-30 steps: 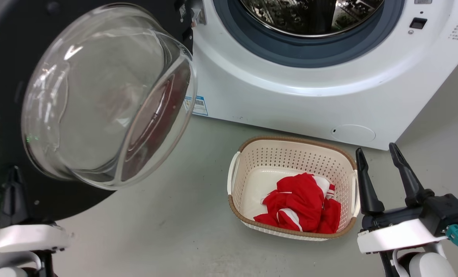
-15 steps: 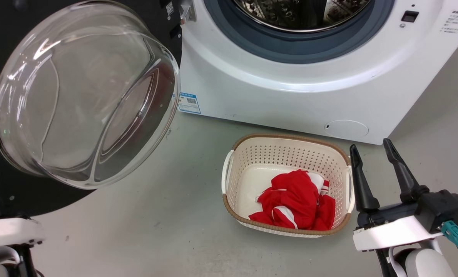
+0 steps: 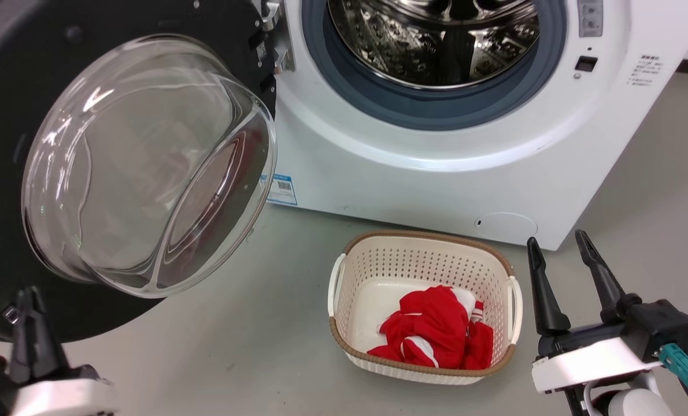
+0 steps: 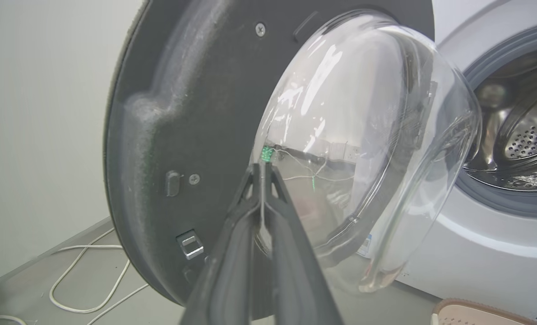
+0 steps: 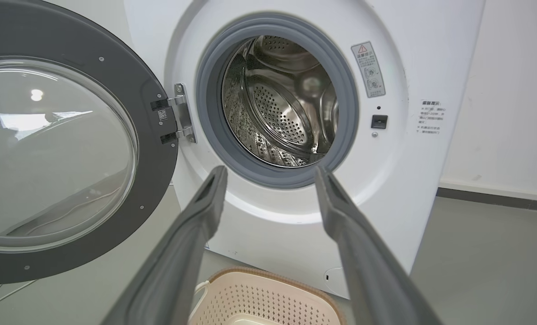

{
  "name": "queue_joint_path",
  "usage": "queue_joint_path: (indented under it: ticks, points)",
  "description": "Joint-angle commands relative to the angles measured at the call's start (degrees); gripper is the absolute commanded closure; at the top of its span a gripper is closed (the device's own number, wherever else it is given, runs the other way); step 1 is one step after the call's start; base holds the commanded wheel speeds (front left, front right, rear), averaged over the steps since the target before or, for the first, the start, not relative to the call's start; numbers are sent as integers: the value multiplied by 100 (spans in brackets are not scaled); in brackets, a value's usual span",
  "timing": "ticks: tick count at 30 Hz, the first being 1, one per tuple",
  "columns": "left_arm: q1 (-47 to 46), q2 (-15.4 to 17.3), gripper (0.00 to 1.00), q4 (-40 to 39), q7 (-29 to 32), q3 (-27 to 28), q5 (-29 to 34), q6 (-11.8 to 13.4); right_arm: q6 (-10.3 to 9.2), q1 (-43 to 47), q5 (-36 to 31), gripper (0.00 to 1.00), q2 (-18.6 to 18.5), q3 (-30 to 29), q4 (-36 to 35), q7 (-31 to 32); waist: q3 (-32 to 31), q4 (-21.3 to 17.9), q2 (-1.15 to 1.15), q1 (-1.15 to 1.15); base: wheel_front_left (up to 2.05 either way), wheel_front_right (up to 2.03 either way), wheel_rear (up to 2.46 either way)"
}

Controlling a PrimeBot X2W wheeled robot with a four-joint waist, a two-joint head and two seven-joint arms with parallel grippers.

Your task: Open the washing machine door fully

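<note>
Noting the washing machine door [image 3: 147, 162] swung out left of the washing machine [image 3: 436, 167] on its hinge [image 5: 180, 115], drum [image 3: 431, 34] exposed, glass bowl [image 4: 363, 135] toward us. Left gripper [image 4: 261, 168]: fingers pressed together on nothing, tips near the door's inner face; contact we cannot tell. Right gripper [image 3: 555, 238]: spread wide, idle beside the basket [image 3: 425, 263]. We judge the door stiff, weighty and free-swinging, the glass slick and breakable. Push the black rim [image 4: 160, 135] far from the hinge, never the bowl.

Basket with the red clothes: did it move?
No. The basket lies in the same spot before the round cap on the washing machine; only the camera moved.
</note>
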Motion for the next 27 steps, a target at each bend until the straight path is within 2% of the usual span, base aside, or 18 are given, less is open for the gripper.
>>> queue_joint_path:
  ticks: [1,7,17,27]
  points:
    - [175,-78,0,-86,-12,-142,-14,-31,-4,105,48,0,10,-3,33,-24,-136,-39,0,0,0,0,0]
    - [409,-136,0,-251,-12,-555,-19,33,-4,220,36,0,10,11,53,-27,-306,-130,0,0,0,0,0]
    - [359,-144,0,-269,-13,-1503,158,-114,-4,296,-147,0,10,-66,-15,24,-451,-571,0,0,0,0,0]
    - [229,-143,0,-256,-13,-1663,211,-177,-4,338,-360,0,10,-226,-93,126,-411,-1221,0,0,0,0,0]
